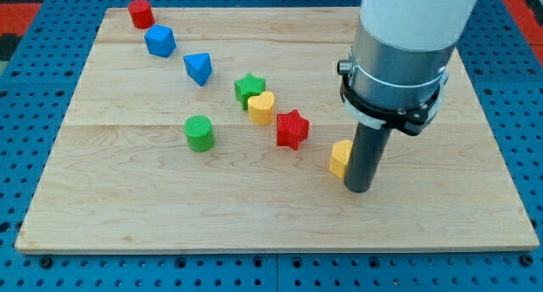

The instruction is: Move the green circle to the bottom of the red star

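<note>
The green circle stands on the board well to the view's left of the red star, and my tip rests far from it, at the view's right, just beside a yellow block; so I judge that the approach step is not yet begun. The next move calls for bringing my tip around to the left side of the green circle and pushing it rightward and a little downward, to below the star. The circle is an upright round cylinder with no long axis and no facing direction, and there are no jaws here, only a rod.
</note>
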`<action>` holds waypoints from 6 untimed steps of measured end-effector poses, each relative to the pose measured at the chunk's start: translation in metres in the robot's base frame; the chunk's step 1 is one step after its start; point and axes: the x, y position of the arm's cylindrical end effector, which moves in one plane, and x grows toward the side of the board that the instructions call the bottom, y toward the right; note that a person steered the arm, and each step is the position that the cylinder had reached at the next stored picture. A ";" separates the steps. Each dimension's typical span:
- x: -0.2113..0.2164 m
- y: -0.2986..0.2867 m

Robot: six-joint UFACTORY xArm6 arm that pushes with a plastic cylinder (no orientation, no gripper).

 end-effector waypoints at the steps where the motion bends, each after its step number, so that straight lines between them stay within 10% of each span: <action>1: 0.024 -0.055; 3: -0.007 -0.263; 6: -0.107 -0.241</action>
